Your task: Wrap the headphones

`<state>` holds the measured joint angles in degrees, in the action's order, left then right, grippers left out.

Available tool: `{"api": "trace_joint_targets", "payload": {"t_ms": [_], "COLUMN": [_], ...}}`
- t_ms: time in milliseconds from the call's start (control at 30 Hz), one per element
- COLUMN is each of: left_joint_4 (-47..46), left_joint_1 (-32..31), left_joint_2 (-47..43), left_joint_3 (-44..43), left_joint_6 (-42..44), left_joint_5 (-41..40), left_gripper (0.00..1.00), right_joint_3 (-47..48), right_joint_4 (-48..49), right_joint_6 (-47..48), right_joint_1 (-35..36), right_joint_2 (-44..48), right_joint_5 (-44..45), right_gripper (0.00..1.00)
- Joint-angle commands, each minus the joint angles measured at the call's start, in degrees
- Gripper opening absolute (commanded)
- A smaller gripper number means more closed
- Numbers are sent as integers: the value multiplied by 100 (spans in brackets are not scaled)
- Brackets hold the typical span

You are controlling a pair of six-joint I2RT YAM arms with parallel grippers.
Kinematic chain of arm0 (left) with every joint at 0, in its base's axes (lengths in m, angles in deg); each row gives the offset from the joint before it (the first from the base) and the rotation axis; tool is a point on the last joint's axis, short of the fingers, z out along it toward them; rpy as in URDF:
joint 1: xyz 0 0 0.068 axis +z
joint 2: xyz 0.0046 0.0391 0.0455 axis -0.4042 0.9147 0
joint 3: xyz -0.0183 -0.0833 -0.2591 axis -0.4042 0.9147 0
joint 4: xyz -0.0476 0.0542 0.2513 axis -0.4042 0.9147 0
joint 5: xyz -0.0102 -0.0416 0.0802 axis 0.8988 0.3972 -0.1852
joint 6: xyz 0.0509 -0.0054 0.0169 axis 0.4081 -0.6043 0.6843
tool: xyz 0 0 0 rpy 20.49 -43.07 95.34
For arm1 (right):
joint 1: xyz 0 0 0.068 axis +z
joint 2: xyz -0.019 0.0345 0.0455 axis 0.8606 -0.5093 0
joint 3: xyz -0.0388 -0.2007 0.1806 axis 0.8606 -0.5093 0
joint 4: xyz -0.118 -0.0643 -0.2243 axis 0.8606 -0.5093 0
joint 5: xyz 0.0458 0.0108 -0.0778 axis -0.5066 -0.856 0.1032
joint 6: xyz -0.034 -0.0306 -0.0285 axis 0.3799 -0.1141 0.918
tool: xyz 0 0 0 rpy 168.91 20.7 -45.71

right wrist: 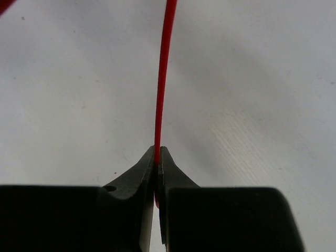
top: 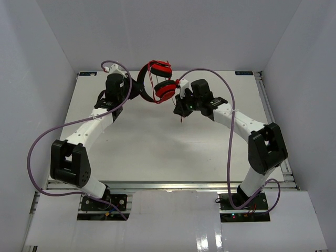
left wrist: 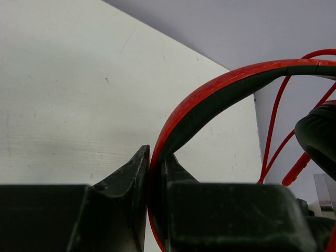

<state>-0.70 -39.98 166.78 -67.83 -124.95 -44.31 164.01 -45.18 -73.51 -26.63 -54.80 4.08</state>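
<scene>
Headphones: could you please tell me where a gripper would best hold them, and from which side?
Probably the headband, edge-on and clear of the cups: its thin flat arc fits between jaws, one per face, as the left gripper shows.

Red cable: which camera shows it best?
The right wrist view: the red cable runs up the middle, pinched between the right fingers. The left wrist view shows strands beside the headband; the top view, only thin threads by the headphones.
</scene>
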Motion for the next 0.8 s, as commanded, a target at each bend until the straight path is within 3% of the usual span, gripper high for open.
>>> {"api": "trace_joint_targets", "payload": {"t_ms": [0, 167, 367, 767], "left_joint_4": [-796, -968, -952, -568], "left_joint_1": [274, 358, 366, 163], "left_joint_2": [-430, -430, -415, 546], "left_joint_3": [224, 419, 736, 913], "left_joint_6": [-563, -819, -1030, -772], "left_joint_5": [-210, -240, -664, -1410], "left_gripper": [0, 0, 0, 0], "right_joint_3": [-172, -544, -1421, -1314], "right_joint_4": [914, 1742, 3172, 4136], "right_joint_6": [-718, -1671, -2998, -3589], "right_joint_1": [-165, -234, -252, -165], "right_joint_2": [95, 1, -147, -1509], "right_joint_5": [-1309, -2212, -2704, -2737], "right_gripper": [8, 8, 8, 10]}}
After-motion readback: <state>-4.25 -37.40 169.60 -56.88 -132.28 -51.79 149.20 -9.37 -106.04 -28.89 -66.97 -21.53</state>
